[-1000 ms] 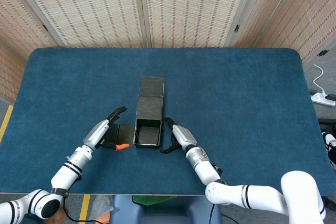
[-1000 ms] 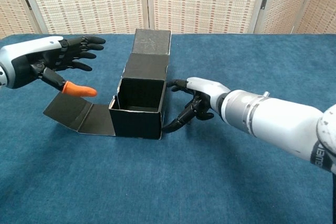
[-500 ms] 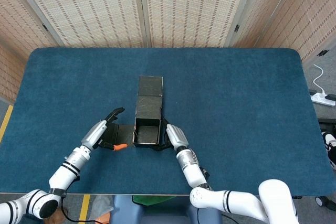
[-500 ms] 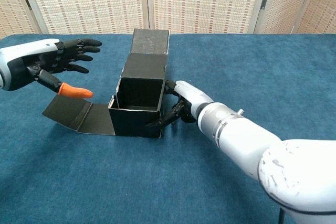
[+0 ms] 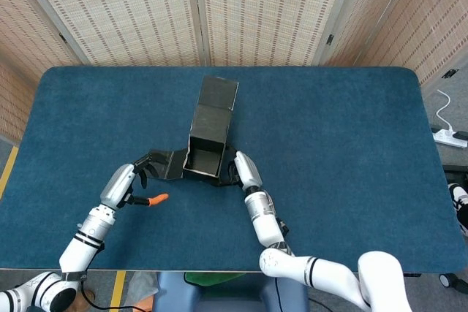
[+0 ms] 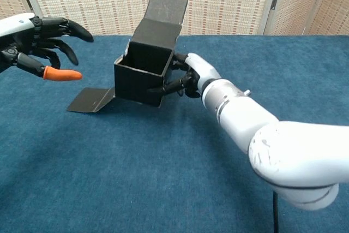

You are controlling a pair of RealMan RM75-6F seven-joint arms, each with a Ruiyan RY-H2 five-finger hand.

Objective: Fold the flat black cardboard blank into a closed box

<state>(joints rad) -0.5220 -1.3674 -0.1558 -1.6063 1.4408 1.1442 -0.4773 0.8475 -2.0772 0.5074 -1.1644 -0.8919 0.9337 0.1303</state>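
Left hand [image 6: 38, 39] hangs at the near left, fingers [image 6: 70, 28] half curled, holding nothing, partly cut off by the chest view's edge. Right hand [image 6: 192, 72] grips the black box [image 6: 143, 66] on its right wall; its fingers are mostly hidden behind that wall. The box is held just above mid tabletop [image 5: 329, 137], tilted, top open, one flap flat to the left, lid flap up at the far side. No readable writing anywhere.
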